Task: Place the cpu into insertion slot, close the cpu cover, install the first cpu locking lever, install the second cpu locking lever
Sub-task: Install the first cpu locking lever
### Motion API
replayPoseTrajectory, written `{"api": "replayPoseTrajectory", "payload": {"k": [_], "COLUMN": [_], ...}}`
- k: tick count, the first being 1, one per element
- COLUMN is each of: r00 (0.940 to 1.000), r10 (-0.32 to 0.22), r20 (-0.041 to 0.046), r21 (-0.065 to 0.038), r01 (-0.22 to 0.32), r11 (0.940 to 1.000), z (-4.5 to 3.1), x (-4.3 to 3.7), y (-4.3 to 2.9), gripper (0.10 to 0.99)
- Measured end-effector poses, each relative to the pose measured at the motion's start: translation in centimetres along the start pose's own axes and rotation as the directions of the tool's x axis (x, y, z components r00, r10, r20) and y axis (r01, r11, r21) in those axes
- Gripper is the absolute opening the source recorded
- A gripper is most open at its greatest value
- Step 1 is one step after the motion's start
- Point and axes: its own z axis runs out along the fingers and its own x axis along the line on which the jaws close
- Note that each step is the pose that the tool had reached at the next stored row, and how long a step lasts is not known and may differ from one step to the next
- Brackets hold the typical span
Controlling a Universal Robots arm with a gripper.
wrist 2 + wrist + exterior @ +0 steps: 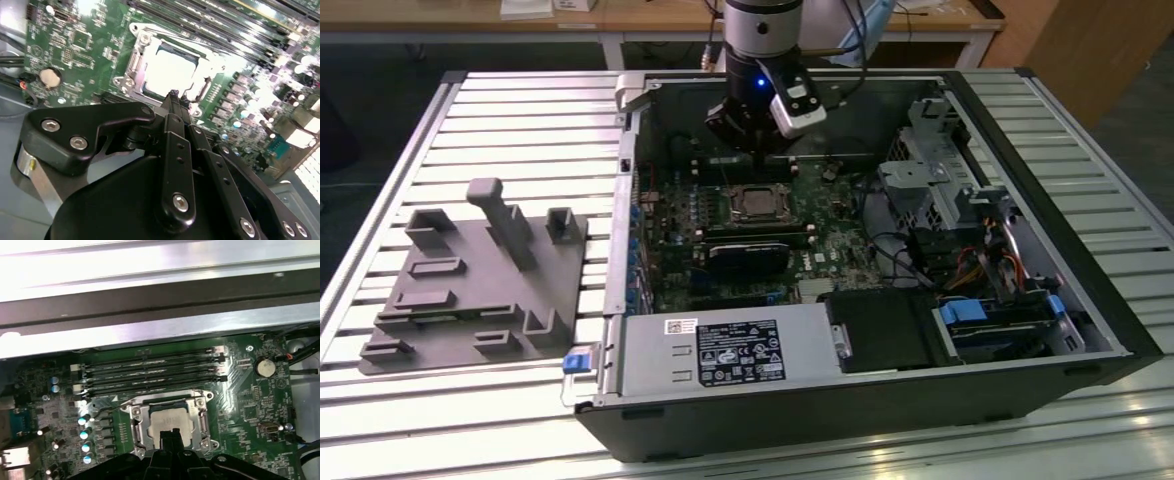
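Jaws: closed together, the fingertips point(172, 96) meeting at a narrow point, with nothing seen between them.
Jaws, place: over the motherboard point(720, 225) at the edge of the socket; in both wrist views the tips overlap the socket's rim.
Arm: the arm point(761, 30) comes straight down into the open computer case point(1081, 260) near its far wall in the exterior view.
Cpu: the cpu point(172, 420) lies flat in the socket, its pale metal top facing up; in the second wrist view point(167, 75) it sits just beyond the fingertips.
Cpu cover: the cpu cover point(136, 422) lies down around the chip, which shows through its window.
Lever: a thin wire lever point(160, 395) runs along the socket side nearest the memory slots point(150, 371); I cannot tell whether it is latched.
Board: a coin battery point(265, 366) sits apart from the socket.
Case: it lies on its side, lid off, with the power supply point(720, 352) at the near edge.
Tabletop: the slatted tabletop point(520, 110) carries the case and, towards the exterior view's left, a grey fixture point(467, 290).
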Motion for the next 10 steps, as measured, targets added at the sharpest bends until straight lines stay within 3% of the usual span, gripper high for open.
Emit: {"api": "replayPoseTrajectory", "payload": {"k": [10], "r00": [1.0000], "r10": [0.000], "r20": [0.0009], "r21": [0.000], "r01": [0.000], "r11": [1.0000], "z": [-0.09], "x": [2.41], "y": [-0.36], "gripper": [0.106]}}
